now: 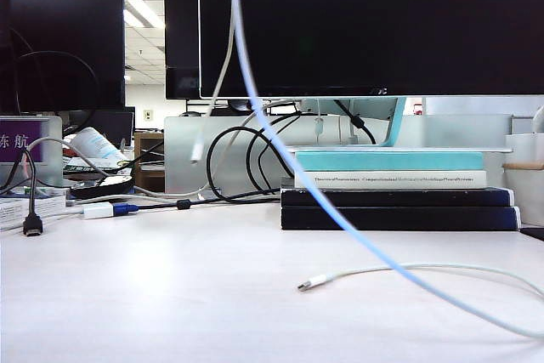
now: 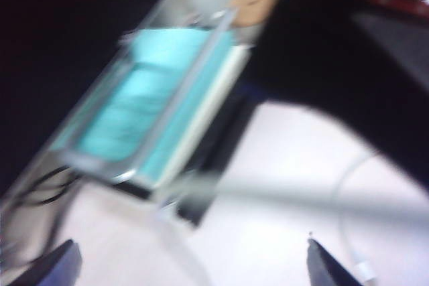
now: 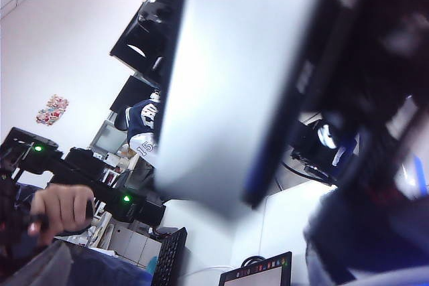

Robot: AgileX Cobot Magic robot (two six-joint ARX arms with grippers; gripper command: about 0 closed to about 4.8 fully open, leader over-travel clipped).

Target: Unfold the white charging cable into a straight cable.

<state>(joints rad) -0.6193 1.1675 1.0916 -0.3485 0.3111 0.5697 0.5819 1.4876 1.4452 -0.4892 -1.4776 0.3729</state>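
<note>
Start at the left of your exterior view: a black plug (image 1: 32, 225) hangs on its cord just above the desk (image 1: 170, 295), and beside it a white adapter block with a blue plug (image 1: 109, 209) lies on the surface. Behind these, black cables (image 1: 234, 163) loop in front of the monitor (image 1: 374, 23).

Moving right, the white charging cable (image 1: 399, 269) lies on the desk, its metal-tipped end (image 1: 312, 282) pointing left near the centre while the cord curves off toward the right edge. A pale, blurred strand sweeps from the top of the view down across the scene to the lower right; you cannot tell from this picture what it belongs to. Behind it, the stack of books (image 1: 395, 189) sits under the monitor, a teal one on top and dark ones below.

Neither tool shows in the exterior view. In your left wrist view the left tool (image 2: 191, 266) hovers above the desk with its fingers (image 2: 50, 266) spread wide, a pale, blurred strand between them; the picture is smeared, and the cable curves just beside one fingertip. Your right wrist view points away from the desk toward the room, so the right tool is out of frame; its fingers are spread fully apart.
</note>
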